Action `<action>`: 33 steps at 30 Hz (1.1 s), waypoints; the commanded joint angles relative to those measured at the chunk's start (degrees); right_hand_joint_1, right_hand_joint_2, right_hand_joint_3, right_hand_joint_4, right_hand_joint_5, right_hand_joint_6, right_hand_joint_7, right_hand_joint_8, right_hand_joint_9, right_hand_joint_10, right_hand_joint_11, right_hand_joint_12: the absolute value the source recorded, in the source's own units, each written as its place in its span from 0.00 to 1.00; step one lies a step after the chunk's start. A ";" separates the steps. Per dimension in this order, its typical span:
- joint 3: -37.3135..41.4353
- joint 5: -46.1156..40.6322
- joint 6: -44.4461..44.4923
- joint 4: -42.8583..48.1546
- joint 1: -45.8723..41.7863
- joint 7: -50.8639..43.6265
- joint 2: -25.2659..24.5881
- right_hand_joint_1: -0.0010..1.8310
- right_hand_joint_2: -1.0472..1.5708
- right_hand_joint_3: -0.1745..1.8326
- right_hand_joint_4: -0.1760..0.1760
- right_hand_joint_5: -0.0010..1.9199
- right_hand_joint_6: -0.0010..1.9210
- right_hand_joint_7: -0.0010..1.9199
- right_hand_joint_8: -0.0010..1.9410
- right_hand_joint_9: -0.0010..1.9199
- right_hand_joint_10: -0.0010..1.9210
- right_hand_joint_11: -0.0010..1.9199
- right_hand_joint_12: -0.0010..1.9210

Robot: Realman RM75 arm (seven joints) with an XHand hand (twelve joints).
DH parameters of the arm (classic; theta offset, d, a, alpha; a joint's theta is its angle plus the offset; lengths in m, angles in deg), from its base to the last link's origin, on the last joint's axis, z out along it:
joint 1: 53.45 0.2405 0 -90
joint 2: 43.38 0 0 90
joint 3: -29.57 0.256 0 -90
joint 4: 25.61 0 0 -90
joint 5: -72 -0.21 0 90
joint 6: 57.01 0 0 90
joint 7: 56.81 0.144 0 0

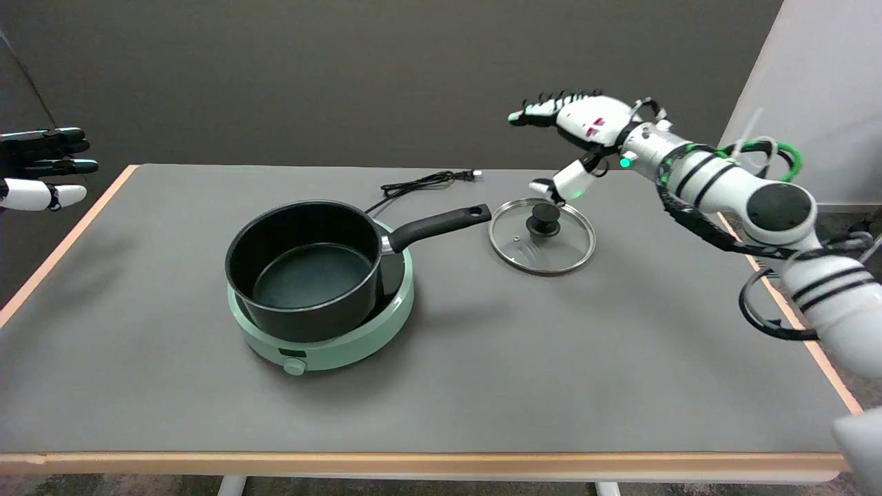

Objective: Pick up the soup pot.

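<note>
Over by the lid (542, 236) your right hand (577, 131) hangs open and empty, so swing left and wrap the pot (306, 265) handle (441, 224) mid-length.

The right arm (730, 189) is white with black bands and looped black and green cables; its white hand (575, 134) has black fingers (green-lit wrist).

Soup pot (306, 269) on burner (324, 344), seemingly tilted
</note>
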 commanded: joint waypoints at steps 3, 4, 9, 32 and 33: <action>22.83 -1.27 -14.21 28.86 -24.87 -8.06 -6.21 0.39 0.58 0.58 0.89 0.18 0.08 0.17 0.08 0.19 0.11 0.14 0.27; 22.97 -1.52 -14.50 29.25 -25.13 -8.06 -6.71 0.39 0.58 0.58 0.89 0.18 0.08 0.17 0.08 0.19 0.11 0.14 0.27; 20.38 -4.76 -16.07 29.45 -25.02 -8.06 -7.36 0.40 0.58 0.58 0.89 0.19 0.08 0.18 0.08 0.19 0.11 0.14 0.27; -4.05 0.78 -46.97 29.77 -20.61 -8.06 -10.64 0.42 0.58 0.59 0.84 0.16 0.08 0.14 0.07 0.17 0.10 0.11 0.25; -4.89 1.17 -47.69 29.77 -20.57 -8.06 -10.79 0.42 0.58 0.59 0.84 0.16 0.08 0.14 0.07 0.17 0.10 0.11 0.25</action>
